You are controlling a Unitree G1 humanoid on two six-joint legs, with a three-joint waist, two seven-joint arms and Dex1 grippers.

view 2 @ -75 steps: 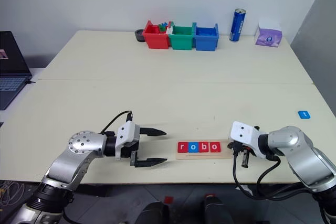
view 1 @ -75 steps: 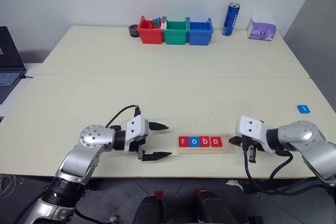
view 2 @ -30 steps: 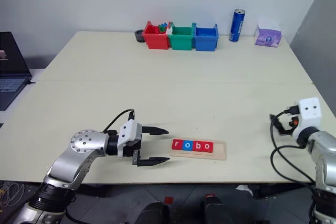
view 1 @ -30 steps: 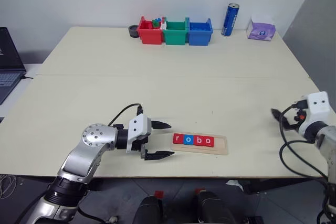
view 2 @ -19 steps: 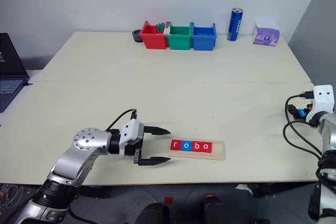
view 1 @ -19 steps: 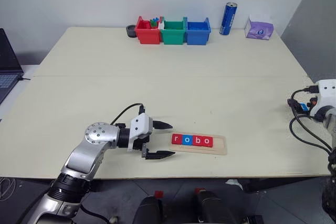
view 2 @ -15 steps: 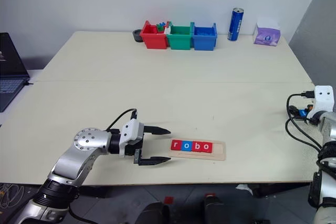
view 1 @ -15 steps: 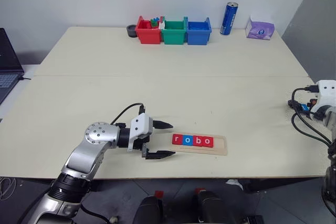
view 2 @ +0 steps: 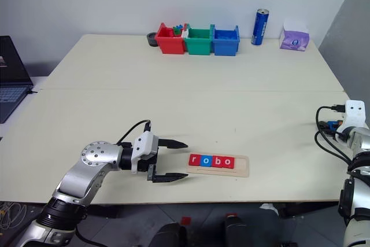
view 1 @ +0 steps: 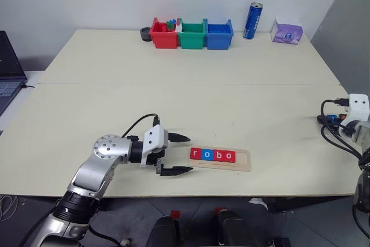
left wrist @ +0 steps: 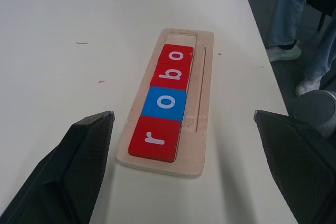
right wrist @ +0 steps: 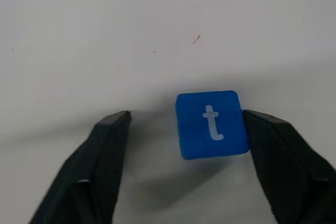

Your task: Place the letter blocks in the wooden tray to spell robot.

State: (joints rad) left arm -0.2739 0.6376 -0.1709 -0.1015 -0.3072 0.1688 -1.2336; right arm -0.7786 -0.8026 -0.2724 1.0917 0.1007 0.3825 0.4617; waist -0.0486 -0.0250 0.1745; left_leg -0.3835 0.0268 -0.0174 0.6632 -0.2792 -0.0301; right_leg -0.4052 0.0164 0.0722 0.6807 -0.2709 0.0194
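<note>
Four tiles [left wrist: 165, 103] reading "robo"

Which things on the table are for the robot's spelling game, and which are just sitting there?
For the game:
- wooden tray
- four letter blocks in the tray, r, o, b, o
- blue t block between the right claw's fingers

Just sitting there:
- red, green and blue bins
- blue can
- purple tissue pack
- laptop

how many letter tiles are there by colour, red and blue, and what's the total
Red tiles: 3, namely r, b and the second o, all in the wooden tray.
Blue tiles: 2, namely the first o in the tray and the t on the table between the right gripper fingers.
Total: 5 tiles.
</note>
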